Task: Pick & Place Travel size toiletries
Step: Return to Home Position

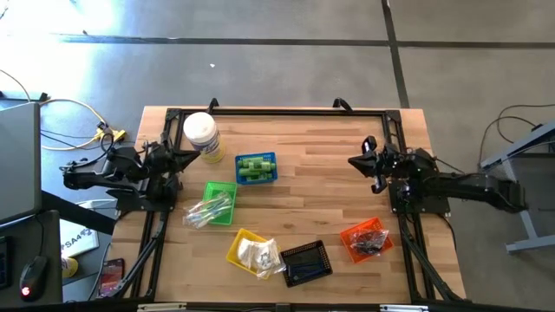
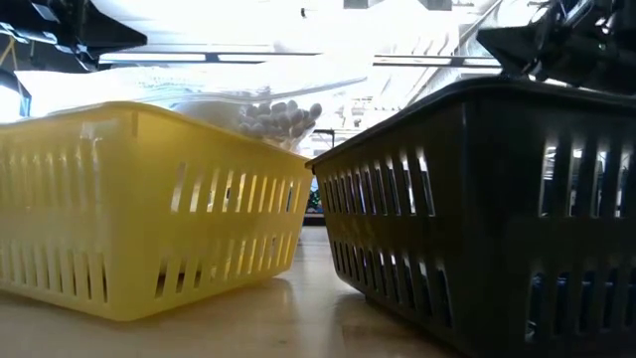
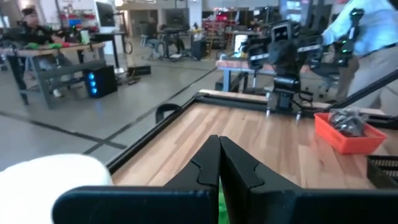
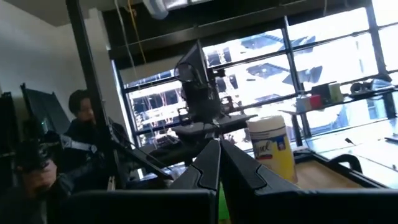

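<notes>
Small bright green bottles lie in a blue basket. Clear sachets with thin sticks lie in a green basket. White packets fill a yellow basket, which also shows in the low view. Small dark pieces lie in an orange basket, which also shows in the left wrist view. My left gripper is shut and empty at the table's left edge, beside the jar. Its fingertips meet in the left wrist view. My right gripper is shut and empty at the right edge. Its fingertips meet in the right wrist view.
A big white-lidded jar stands at the far left, also in the right wrist view. A black basket sits near the front edge, close to the low camera. A black frame runs along the table's edges. People show in the room beyond.
</notes>
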`<state>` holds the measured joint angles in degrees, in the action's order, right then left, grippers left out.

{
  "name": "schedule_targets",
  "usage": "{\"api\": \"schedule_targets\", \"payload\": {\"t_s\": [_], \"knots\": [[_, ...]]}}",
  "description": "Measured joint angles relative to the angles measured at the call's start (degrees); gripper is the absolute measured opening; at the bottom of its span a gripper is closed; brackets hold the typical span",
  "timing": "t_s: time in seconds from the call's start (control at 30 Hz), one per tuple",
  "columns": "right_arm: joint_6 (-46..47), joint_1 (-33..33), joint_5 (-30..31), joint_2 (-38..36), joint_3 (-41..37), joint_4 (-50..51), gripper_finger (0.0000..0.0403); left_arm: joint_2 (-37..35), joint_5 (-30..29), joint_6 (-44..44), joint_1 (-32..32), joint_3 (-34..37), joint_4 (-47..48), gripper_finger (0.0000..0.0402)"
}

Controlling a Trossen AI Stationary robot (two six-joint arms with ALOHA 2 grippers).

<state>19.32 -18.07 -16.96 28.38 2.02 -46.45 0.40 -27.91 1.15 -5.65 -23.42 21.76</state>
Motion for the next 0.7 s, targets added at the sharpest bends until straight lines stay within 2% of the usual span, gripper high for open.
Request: {"api": "schedule_targets", "payload": {"t_s": [0.23,0.4,0.7], "knots": [[1.63,-7.94,-2.61,-3.60,-1.42,8.19,0.0003,-0.02,0.03,-1.17,0.00,0.65,-0.42,0.0000],[-0.73,-8.56,-3.14,-3.60,-1.46,8.80,0.0003,-0.02,0.05,0.51,0.00,1.04,0.22,0.0000],[-0.95,-8.57,-3.17,-3.60,-1.51,9.14,0.0003,-0.02,0.42,0.61,0.00,6.97,-2.25,0.0000]]}}
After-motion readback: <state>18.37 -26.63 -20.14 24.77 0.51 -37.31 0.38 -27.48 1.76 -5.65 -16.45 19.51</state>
